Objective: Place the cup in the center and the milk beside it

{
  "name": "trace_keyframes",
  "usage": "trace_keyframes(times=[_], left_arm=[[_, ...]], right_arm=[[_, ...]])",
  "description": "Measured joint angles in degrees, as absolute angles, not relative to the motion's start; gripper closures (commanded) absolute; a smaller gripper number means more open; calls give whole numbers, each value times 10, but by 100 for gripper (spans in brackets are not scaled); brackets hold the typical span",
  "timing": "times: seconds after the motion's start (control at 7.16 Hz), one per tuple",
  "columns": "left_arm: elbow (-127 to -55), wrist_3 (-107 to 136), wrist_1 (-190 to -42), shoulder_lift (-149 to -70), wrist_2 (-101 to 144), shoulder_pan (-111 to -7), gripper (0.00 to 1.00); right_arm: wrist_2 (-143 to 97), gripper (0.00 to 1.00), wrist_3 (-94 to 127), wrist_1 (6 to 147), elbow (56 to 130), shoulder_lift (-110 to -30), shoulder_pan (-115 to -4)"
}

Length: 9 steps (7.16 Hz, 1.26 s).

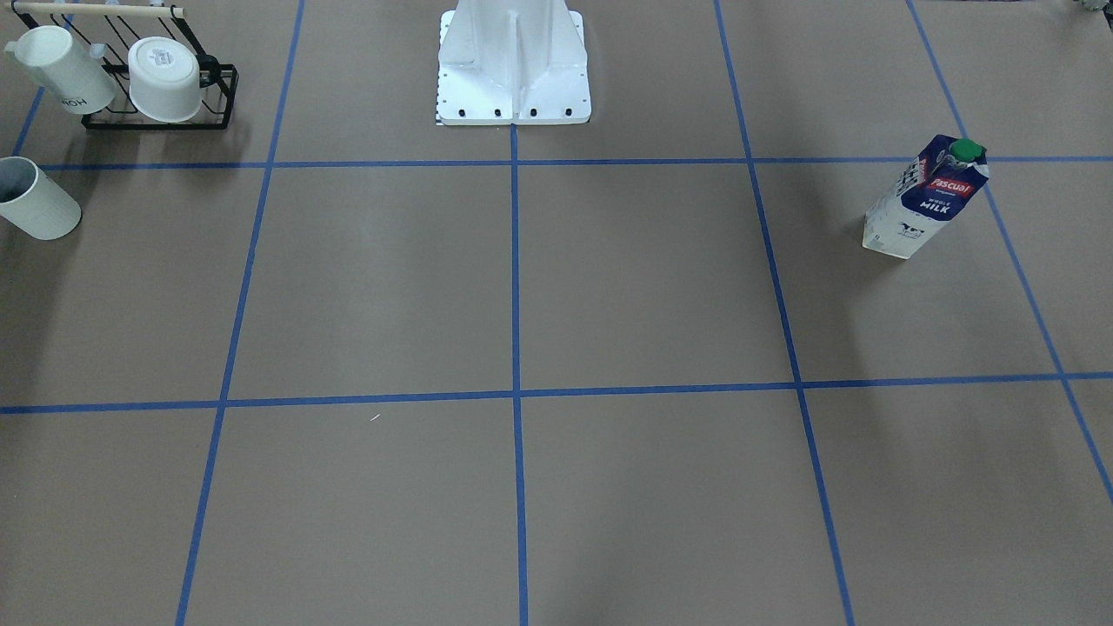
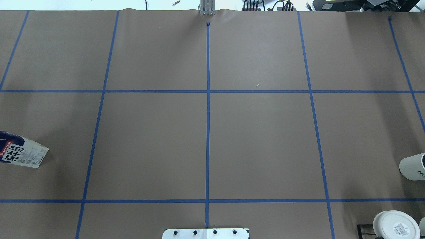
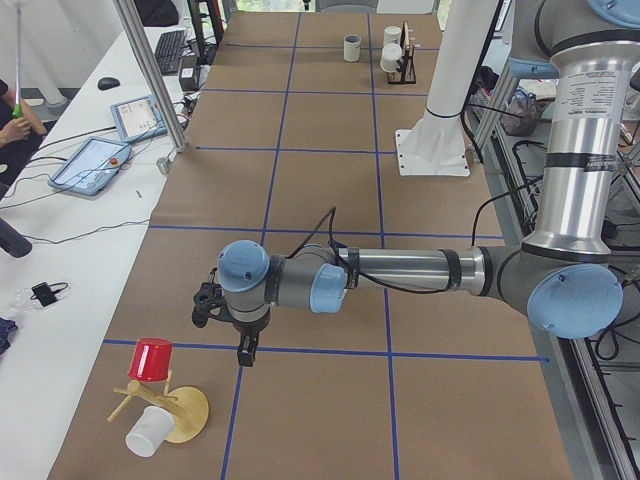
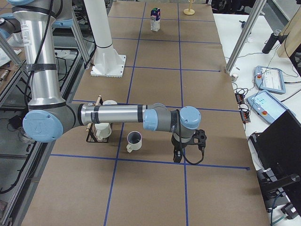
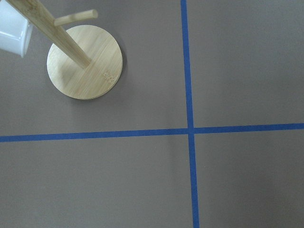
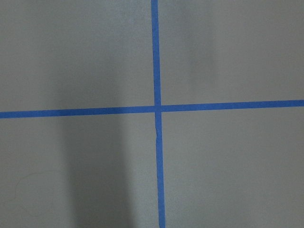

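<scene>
Cup (image 1: 41, 205): off-white, dark grey inside

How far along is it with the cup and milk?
Nothing done yet. The cup stands by the rack at one end, the milk at the other. In hand: nothing; the right pincer hangs near the cup, not touching. Both moves remain.

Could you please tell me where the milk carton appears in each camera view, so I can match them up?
Front-facing: milk carton upright, right side.
Overhead: milk carton at the left edge, partly cut off.
Exterior left: not visible.
Exterior right: milk carton at the far end, top centre.
Left wrist: not in it.
Right wrist: not in it.
Shared landmark: the white robot pedestal, in all four exterior views.
</scene>
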State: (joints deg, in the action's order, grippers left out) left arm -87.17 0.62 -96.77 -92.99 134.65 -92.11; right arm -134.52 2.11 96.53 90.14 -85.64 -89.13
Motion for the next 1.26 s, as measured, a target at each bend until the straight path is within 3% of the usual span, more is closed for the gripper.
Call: trace_keyframes(times=[1.26], left_arm=[[-872,5,-968,-930,1346,-921,2]], right_arm=[[-1345,0,16,972,913,-865,-890]])
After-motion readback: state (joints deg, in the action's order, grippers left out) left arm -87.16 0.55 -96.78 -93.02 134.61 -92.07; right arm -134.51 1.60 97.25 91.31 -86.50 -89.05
